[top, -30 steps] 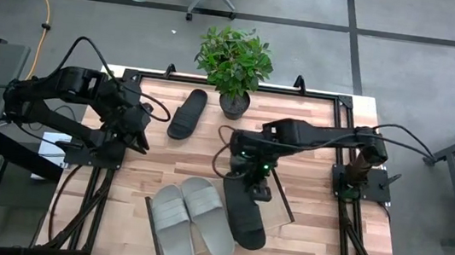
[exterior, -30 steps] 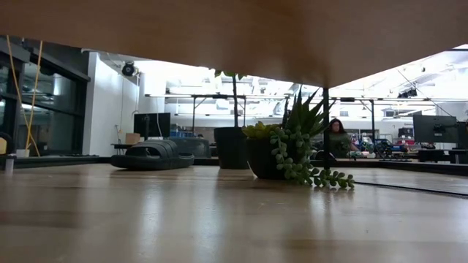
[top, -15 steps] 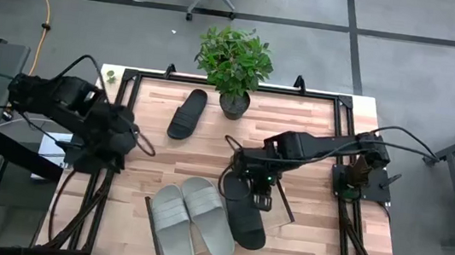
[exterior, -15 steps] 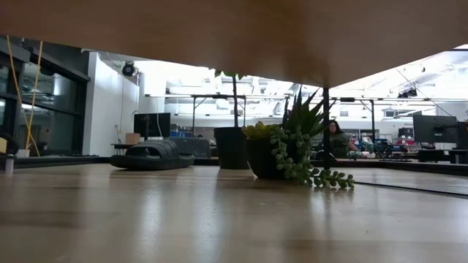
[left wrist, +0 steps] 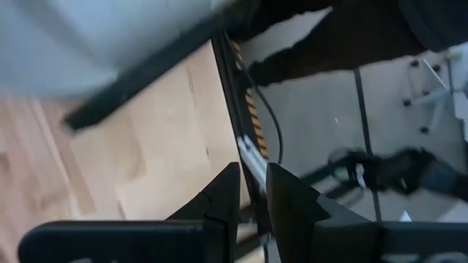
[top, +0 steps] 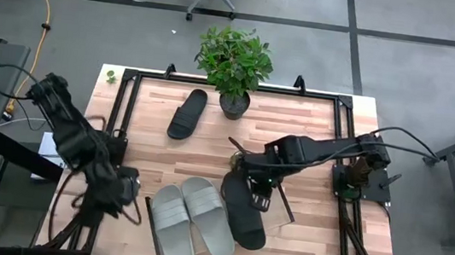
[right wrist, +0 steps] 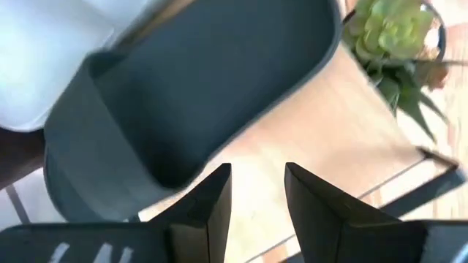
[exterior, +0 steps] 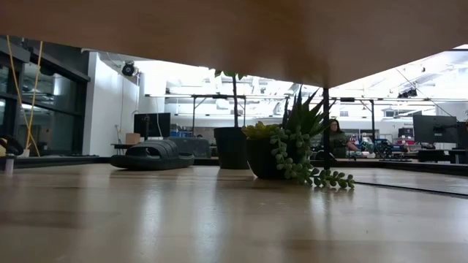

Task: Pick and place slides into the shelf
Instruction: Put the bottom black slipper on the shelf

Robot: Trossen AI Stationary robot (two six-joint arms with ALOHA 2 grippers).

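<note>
Shelf (top: pixel 283 209), flat light-wood tray with dark edges, sits near-centre on the worktop (top: pixel 321 138). We see two light grey slides (top: pixel 191 218) and one black slide (top: pixel 243 218) on it; another black slide (top: pixel 187 113) lies at the back, just left of the potted plant. Right tool (top: pixel 259 193), fingers apart, hovers above the black one. Left tool (top: pixel 125 195), fingers close together, is at the left edge.

Even, shadowless indoor light lit the overhead view, the wooden tabletop (top: pixel 312 137) bright and sharp to every edge. In the table-level view the foreground lay dim and blurred under a dark brown band across the top, while the lit ceiling behind glared white at upper centre, silhouetting the potted plant (exterior: pixel 292 150). Both wrist views were soft with motion blur; a pale washed-out patch filled the left wrist picture's upper left.
</note>
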